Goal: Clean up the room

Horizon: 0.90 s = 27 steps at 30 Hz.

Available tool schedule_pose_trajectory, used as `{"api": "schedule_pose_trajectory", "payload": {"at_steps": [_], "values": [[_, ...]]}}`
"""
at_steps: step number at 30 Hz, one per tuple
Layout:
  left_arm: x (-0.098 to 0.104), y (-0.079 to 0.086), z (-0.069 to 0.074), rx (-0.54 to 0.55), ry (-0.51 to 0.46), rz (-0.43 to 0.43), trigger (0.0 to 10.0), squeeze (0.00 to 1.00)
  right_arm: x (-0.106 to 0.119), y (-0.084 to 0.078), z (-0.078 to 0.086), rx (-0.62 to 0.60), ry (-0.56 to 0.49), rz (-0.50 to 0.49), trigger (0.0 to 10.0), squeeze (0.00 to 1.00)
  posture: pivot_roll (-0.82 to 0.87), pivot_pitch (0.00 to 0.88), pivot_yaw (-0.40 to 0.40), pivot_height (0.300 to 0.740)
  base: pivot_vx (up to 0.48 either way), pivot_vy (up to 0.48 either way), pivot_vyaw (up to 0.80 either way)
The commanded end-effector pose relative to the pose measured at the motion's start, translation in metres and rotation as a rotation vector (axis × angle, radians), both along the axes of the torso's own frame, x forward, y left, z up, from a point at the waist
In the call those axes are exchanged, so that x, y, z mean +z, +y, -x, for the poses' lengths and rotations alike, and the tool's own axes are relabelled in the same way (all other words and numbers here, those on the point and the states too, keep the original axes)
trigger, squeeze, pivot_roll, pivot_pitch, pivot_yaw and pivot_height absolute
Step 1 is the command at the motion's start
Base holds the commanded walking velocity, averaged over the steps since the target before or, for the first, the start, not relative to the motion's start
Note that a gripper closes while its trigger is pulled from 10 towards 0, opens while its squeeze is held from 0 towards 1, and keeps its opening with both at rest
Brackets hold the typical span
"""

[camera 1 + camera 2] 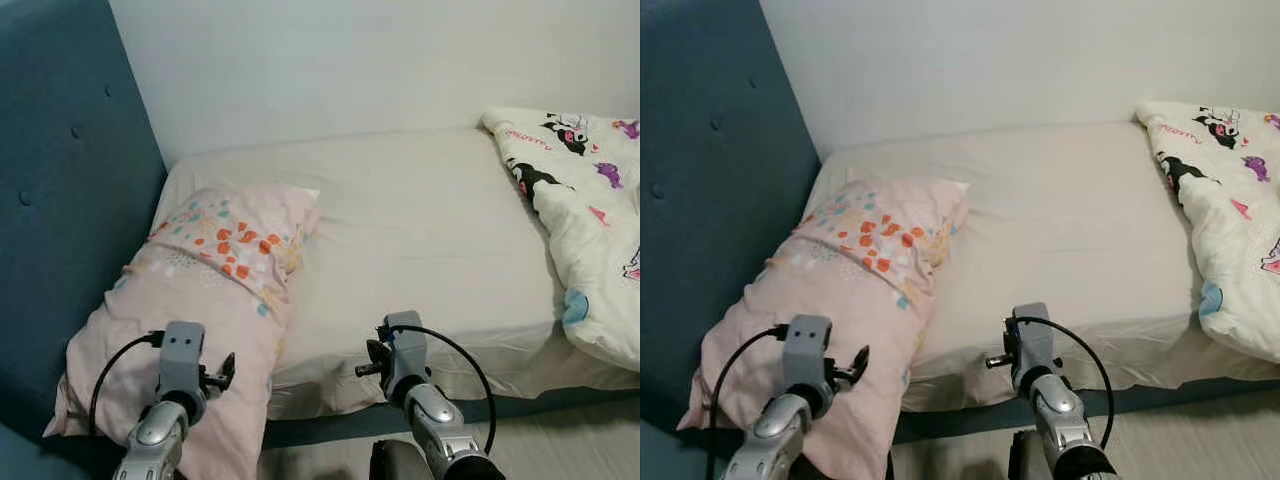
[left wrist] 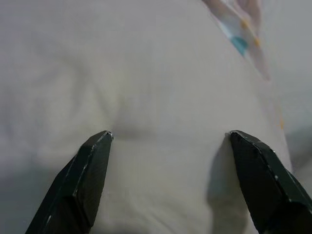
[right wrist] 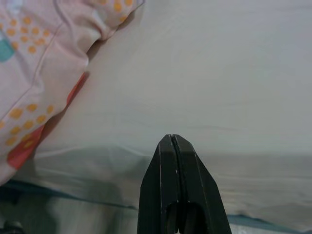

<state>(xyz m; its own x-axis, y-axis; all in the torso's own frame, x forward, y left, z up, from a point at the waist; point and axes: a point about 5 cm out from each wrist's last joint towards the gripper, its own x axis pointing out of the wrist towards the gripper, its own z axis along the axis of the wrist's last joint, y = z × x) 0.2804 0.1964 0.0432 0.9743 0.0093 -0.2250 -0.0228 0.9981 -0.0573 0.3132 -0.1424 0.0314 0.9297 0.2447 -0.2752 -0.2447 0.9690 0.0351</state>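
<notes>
A pink pillow [image 1: 215, 290] with orange and teal spots lies on the left of the bed [image 1: 420, 210], against the blue headboard [image 1: 60, 180]. A white quilt [image 1: 585, 215] with cartoon prints is bunched at the bed's right side. My left gripper [image 2: 170, 134] is open just above the pillow's plain pink part, fingertips [image 2: 100, 141] close to the cloth. The left wrist [image 1: 182, 365] hovers over the pillow's near end. My right gripper [image 3: 173, 141] is shut with nothing in it, at the bed's near edge; its wrist [image 1: 403, 350] is beside the pillow.
A pale wall [image 1: 380, 60] runs behind the bed. The beige sheet [image 1: 430, 230] lies bare between pillow and quilt. Light floor [image 1: 560, 440] shows in front of the blue bed base [image 1: 330, 425].
</notes>
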Motion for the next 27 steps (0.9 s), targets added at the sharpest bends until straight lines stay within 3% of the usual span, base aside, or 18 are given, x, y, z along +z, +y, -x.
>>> {"api": "schedule_pose_trajectory", "payload": {"at_steps": [1,2,3,5,6,7,8,9,10,15,18,22,27], "values": [[-0.001,0.022,0.004,0.114,0.02,0.124,10.0,0.0,0.001,-0.001,-0.002,-0.014,0.0,-0.02,10.0,0.0,0.02,0.126,-0.009,0.582,0.0,0.0,0.0],[-0.001,0.022,0.004,0.114,0.02,0.124,10.0,0.0,0.001,-0.001,-0.002,-0.014,0.0,-0.02,10.0,0.0,0.02,0.126,-0.009,0.582,0.0,0.0,0.0],[-0.004,0.033,0.008,0.152,0.061,0.204,10.0,0.0,0.003,-0.001,-0.003,-0.014,-0.003,-0.026,10.0,0.0,0.02,0.126,-0.009,0.582,0.0,0.0,0.0],[-0.004,0.033,0.008,0.152,0.061,0.204,10.0,0.0,0.003,-0.001,-0.003,-0.014,-0.003,-0.026,10.0,0.0,0.02,0.126,-0.009,0.582,0.0,0.0,0.0],[-0.009,0.042,0.012,0.172,0.098,0.258,10.0,0.03,0.003,-0.001,-0.003,-0.015,-0.006,-0.028,10.0,0.0,0.02,0.126,-0.008,0.582,0.0,0.0,0.0],[-0.014,0.053,0.02,0.178,0.144,0.328,10.0,1.0,0.004,-0.001,-0.004,-0.014,-0.008,-0.03,10.0,0.0,0.02,0.126,-0.007,0.582,0.0,0.0,0.0],[-0.014,0.053,0.02,0.178,0.144,0.328,10.0,1.0,0.004,-0.001,-0.004,-0.014,-0.008,-0.03,10.0,0.0,0.02,0.126,-0.007,0.582,0.0,0.0,0.0],[-0.019,0.07,0.041,0.142,0.204,0.55,10.0,1.0,0.004,0.0,-0.004,-0.01,-0.01,-0.036,10.0,0.0,0.02,0.127,-0.007,0.582,0.0,0.0,0.0],[-0.018,0.075,0.049,0.118,0.209,0.623,10.0,1.0,0.004,0.0,-0.004,-0.009,-0.009,-0.037,10.0,0.0,0.02,0.127,-0.007,0.582,0.0,0.0,0.0],[-0.008,0.094,0.075,0.134,0.15,0.906,10.0,1.0,0.003,0.002,-0.003,-0.003,-0.005,-0.042,10.0,0.0,0.03,0.13,-0.007,0.582,0.0,0.0,0.0],[-0.001,0.105,0.086,0.145,0.096,0.951,10.0,1.0,0.003,0.002,-0.003,-0.001,-0.004,-0.047,10.0,0.0,0.03,0.131,-0.008,0.582,0.0,0.0,0.0],[-0.003,0.125,0.104,0.255,0.057,0.963,10.0,1.0,0.002,0.003,-0.002,0.001,0.0,-0.052,10.0,0.0,0.04,0.132,-0.017,0.582,0.0,0.0,0.0],[-0.016,0.121,0.118,0.25,0.092,0.966,10.0,1.0,0.001,0.004,-0.002,0.005,0.003,-0.053,10.0,0.0,0.03,0.131,-0.021,0.582,0.0,0.0,0.0]]}}
